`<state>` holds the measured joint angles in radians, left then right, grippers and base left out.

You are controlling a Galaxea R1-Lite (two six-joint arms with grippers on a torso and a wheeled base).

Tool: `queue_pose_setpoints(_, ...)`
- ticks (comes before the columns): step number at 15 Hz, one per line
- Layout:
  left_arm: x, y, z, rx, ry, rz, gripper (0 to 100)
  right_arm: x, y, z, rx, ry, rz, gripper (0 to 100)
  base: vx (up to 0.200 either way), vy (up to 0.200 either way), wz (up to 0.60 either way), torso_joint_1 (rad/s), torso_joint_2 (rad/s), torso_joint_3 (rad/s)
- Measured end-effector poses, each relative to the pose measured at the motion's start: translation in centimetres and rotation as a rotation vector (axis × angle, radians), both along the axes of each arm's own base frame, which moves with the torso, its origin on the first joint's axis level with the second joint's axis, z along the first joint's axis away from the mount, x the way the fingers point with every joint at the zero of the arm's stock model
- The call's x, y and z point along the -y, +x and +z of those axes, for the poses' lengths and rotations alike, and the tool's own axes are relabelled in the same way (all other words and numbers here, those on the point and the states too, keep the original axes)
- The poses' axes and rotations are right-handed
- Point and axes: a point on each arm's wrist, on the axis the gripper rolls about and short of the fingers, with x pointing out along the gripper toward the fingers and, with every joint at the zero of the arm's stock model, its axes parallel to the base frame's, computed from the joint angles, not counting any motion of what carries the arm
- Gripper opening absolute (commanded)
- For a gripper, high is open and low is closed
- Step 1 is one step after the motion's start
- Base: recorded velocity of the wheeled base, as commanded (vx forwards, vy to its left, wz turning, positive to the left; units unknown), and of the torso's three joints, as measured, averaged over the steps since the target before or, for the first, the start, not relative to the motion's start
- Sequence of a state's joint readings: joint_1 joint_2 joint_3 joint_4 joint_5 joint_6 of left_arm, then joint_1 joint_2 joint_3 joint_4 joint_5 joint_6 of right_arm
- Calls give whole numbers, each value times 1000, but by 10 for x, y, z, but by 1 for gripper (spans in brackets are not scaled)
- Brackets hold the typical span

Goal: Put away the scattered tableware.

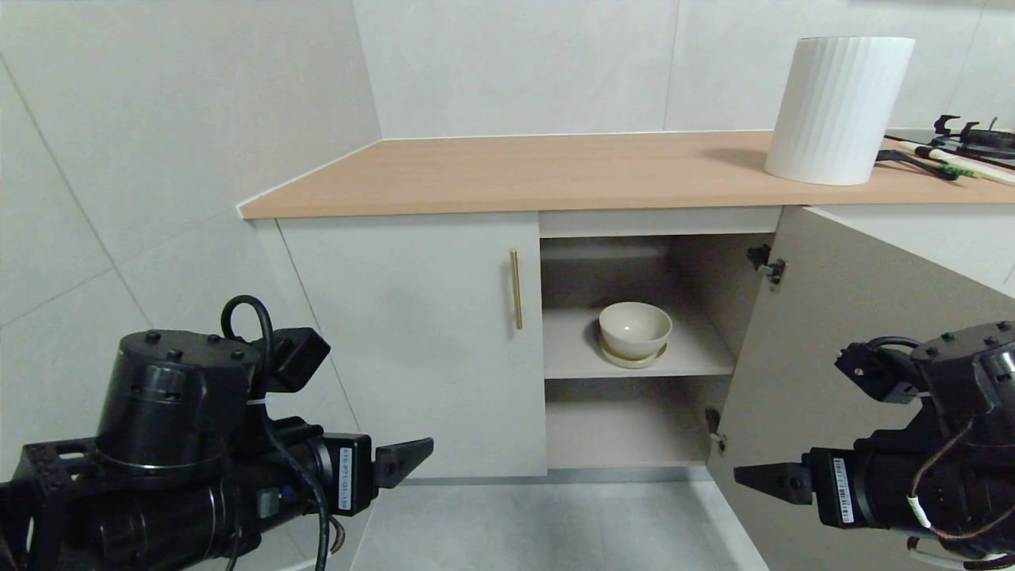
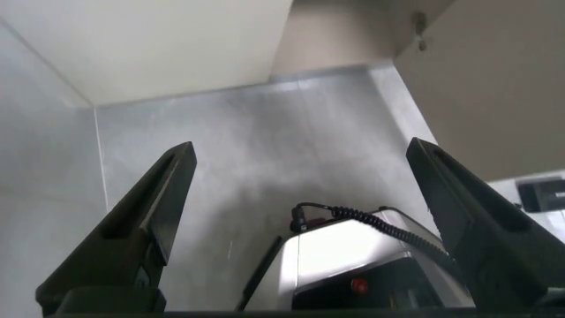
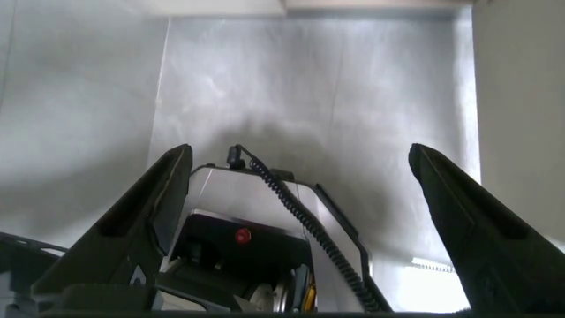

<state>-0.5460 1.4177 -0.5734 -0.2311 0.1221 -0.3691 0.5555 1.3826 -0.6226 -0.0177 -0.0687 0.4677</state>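
A cream bowl (image 1: 635,329) sits on a small plate (image 1: 632,358) on the middle shelf (image 1: 690,357) of the open cabinet. My left gripper (image 1: 406,461) hangs low at the left in front of the closed cabinet door, pointing toward the middle. In the left wrist view its fingers (image 2: 146,225) stand wide apart and hold nothing. My right gripper (image 1: 765,480) hangs low at the right, near the open door (image 1: 817,381), pointing left. Its fingers (image 3: 472,225) are spread wide too, with nothing held between them.
A wooden countertop (image 1: 555,170) carries a tall white ribbed container (image 1: 839,109) and dark utensils (image 1: 947,155) at the far right. The left cabinet door (image 1: 412,341) is closed, with a brass handle (image 1: 515,289). Grey floor (image 1: 555,523) lies below the cabinet.
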Motion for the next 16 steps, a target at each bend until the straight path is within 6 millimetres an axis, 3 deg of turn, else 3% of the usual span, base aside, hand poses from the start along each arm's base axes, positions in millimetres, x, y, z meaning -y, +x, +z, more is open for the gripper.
queue_pose_setpoints(7, 0, 0, 0, 2, 1, 0, 100, -1, 1, -2, -9, -7, -2, 100, -200, 0, 0, 1, 0, 2)
queue_pose_setpoints(16, 0, -1, 1, 5, -1, 1, 100, 1, 1, -1, 4, -23, -22, 100, 0, 0, 0, 0, 0, 0)
